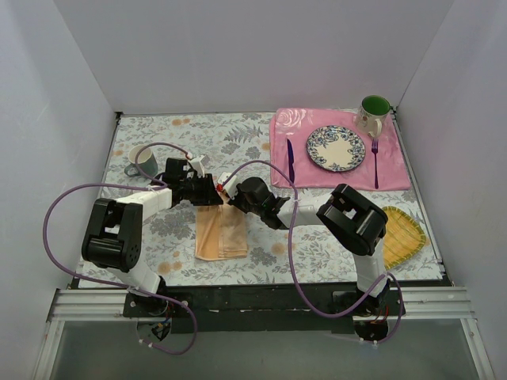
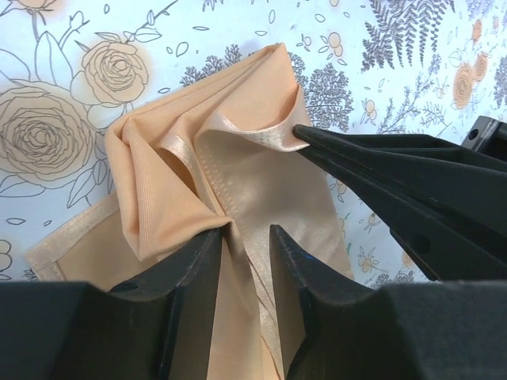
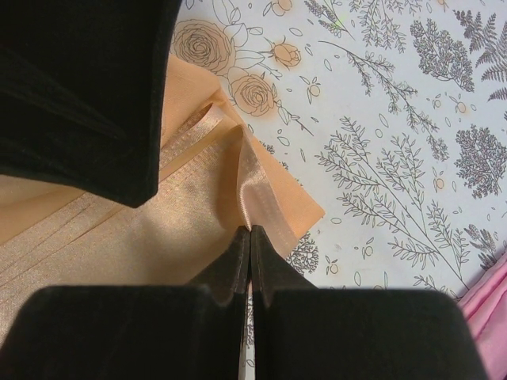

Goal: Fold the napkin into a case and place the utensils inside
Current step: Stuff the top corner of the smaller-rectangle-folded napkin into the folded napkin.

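Plainly the work is at an early stage, set inside a bare enclosure of white walls (image 1: 238, 55). The table (image 1: 333, 237) wears a cloth printed with grey ferns and orange roses. At its far right lies a pink floral placemat (image 1: 396, 178), with a yellow woven mat (image 1: 402, 236) nearer on the right. The napkin (image 1: 222, 233) lies near the middle of the table, just in front of the two arms. It is folded into a rough strip, but its far end is rumpled and lifted, so no tidy case is formed yet. Judging by this, the folding is partly done, and both utensils have yet to be carried over. On the placemat sit a patterned plate (image 1: 336, 148) and a green mug (image 1: 374, 113); a grey cup (image 1: 141, 158) stands at the far left. The left claw (image 2: 245, 237) has its jaws apart over the bunched cloth, a fold running between them with no clear pinch. The right claw (image 3: 249, 233) is closed tight on the napkin's shiny hem, holding that edge raised. The knife (image 1: 290, 161) lies left of the plate and the fork (image 1: 375, 162) right of it, both well apart from the napkin.
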